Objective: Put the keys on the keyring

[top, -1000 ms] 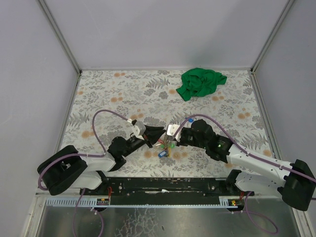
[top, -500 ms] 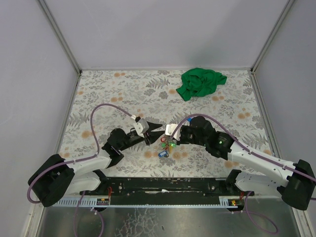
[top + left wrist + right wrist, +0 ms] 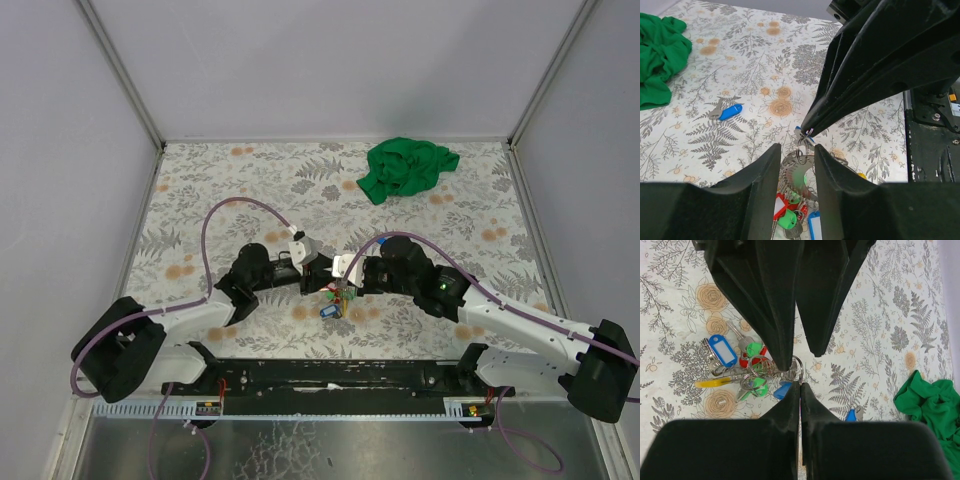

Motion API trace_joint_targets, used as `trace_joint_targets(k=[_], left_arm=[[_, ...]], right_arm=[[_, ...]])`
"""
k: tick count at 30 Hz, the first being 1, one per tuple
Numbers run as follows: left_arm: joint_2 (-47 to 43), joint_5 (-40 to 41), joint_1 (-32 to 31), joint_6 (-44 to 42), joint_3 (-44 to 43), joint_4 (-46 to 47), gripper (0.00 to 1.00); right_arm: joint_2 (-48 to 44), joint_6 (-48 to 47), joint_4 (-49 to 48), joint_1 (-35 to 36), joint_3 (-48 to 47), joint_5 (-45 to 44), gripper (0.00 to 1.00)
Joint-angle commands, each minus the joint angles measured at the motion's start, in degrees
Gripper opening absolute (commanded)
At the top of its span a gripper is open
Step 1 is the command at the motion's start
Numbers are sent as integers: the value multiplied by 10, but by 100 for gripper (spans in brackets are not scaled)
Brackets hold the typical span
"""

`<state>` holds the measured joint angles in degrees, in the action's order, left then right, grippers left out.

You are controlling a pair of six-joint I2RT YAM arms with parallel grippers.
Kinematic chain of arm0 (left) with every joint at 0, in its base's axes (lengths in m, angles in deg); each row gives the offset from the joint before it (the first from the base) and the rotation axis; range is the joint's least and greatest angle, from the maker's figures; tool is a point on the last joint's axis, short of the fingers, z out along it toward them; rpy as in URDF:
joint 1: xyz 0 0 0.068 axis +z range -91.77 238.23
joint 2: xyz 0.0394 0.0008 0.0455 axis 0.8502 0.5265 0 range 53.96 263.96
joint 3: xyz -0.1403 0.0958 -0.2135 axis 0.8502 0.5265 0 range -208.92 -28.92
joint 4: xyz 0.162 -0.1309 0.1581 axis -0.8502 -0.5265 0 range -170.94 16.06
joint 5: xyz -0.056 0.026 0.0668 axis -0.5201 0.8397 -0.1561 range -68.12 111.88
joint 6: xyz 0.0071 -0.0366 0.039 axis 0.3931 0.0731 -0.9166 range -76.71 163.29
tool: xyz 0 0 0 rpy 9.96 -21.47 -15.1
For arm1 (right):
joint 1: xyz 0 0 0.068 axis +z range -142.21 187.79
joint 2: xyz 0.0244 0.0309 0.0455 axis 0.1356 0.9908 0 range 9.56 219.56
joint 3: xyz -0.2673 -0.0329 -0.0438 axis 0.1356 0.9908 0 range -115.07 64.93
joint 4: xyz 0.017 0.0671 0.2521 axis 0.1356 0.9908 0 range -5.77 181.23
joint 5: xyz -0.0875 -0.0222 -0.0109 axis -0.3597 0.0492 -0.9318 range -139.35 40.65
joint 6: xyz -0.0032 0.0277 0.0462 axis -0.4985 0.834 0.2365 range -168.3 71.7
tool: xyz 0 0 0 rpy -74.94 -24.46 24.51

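One silvery wire keyring [image 3: 791, 170] sits mid-table between the two arms. The right gripper [image 3: 800, 386] is clenched on its top. The left gripper [image 3: 797, 149] straddles it with jaws parted, grasping nothing. Roughly six keys [image 3: 754, 349] bunch beneath with blue, green, red and yellow heads, overlapping and hard to count. One loose blue key [image 3: 731, 111] lies apart, and one green cloth [image 3: 408, 167] lies farther off.

two tools [image 3: 796, 150] [image 3: 800, 386], one keyring [image 3: 792, 175], one cloth [image 3: 408, 168], one stray blue key [image 3: 730, 111] (other keys [image 3: 756, 348] bunched).

Keyring [image 3: 791, 175] with bunched keys [image 3: 335, 302] mid-table [image 3: 220, 190], between left gripper [image 3: 322, 282] and right gripper [image 3: 341, 286]; 1 stray key [image 3: 727, 111] behind; cloth [image 3: 408, 167] far back right.
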<state>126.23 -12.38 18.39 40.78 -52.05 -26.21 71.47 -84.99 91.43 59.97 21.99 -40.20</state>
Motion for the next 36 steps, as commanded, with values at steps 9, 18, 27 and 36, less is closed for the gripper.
trace_joint_targets(k=[9,18,27,36], left_arm=[[32,-83,11,-14,-48,-46,14],[42,-95,11,-26,-59,-74,6],[44,-99,11,-35,-68,-98,0],[8,18,11,35,-46,-41,0]], right_arm=[[-8,-6,-19,4,-30,26,0],[-15,-4,-16,4,-30,28,0],[-29,-3,-16,4,-27,22,0],[-51,19,-7,4,-4,8,0]])
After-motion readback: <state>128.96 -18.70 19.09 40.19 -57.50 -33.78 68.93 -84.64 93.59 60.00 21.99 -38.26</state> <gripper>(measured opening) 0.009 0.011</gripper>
